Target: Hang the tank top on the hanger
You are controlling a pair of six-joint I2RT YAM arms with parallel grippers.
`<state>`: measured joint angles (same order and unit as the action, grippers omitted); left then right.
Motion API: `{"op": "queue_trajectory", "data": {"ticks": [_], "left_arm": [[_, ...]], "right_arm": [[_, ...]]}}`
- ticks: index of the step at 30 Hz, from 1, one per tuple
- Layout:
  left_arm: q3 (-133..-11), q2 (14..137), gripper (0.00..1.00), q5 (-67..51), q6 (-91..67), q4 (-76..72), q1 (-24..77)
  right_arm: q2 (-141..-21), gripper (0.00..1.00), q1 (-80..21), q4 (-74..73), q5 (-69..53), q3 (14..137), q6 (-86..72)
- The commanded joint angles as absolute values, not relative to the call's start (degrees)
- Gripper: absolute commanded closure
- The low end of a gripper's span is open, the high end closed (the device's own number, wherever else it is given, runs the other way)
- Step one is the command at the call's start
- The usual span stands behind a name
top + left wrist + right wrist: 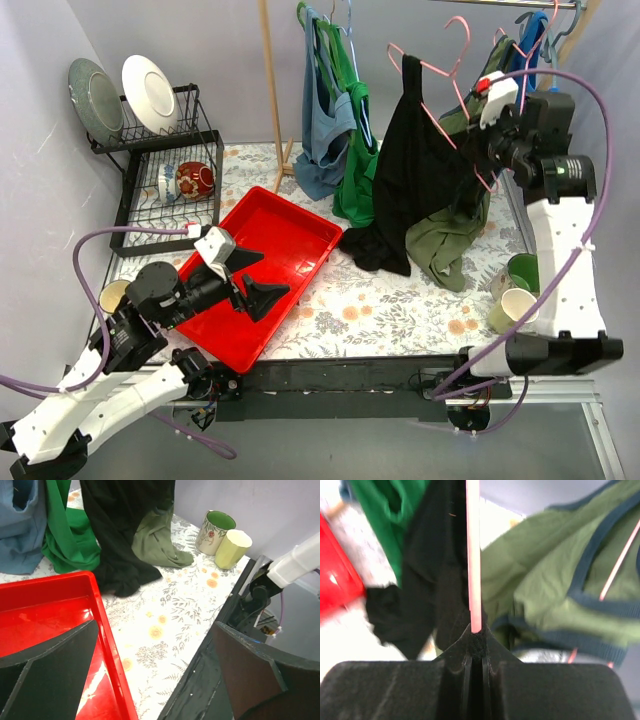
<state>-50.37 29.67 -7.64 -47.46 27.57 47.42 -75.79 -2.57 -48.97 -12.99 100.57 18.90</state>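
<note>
The black tank top (415, 170) hangs by its upper end from the pink wire hanger (437, 68), and its hem trails on the table. My right gripper (480, 150) is shut on a strap of the black top by the hanger's right side, held high above the table. In the right wrist view the pink wire (473, 555) runs straight up above the closed jaws (476, 630), with the black top (445, 555) just behind it. My left gripper (255, 280) is open and empty over the red tray (290, 240). The left wrist view (155, 675) shows the black top (125, 530) ahead.
An olive green top (445, 240) lies beside the black one. A bright green top (355, 170) and a blue top (320, 130) hang behind. Two mugs (520, 270) (515, 310) stand at the right edge. A dish rack (165, 160) stands at the back left.
</note>
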Motion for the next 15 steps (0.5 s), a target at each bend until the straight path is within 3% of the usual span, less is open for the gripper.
{"op": "queue_trajectory", "data": {"ticks": [1, 15], "left_arm": [[-49.31, 27.95, 0.02, -6.59, -50.80, 28.65, 47.37], [-45.44, 25.05, 0.02, -4.48, -54.67, 27.16, 47.29]], "right_arm": [[-81.55, 0.99, -2.28, -41.75, -15.73, 109.93, 10.20], [-96.50, 0.99, -2.90, -33.75, -11.52, 119.45, 3.34]]}}
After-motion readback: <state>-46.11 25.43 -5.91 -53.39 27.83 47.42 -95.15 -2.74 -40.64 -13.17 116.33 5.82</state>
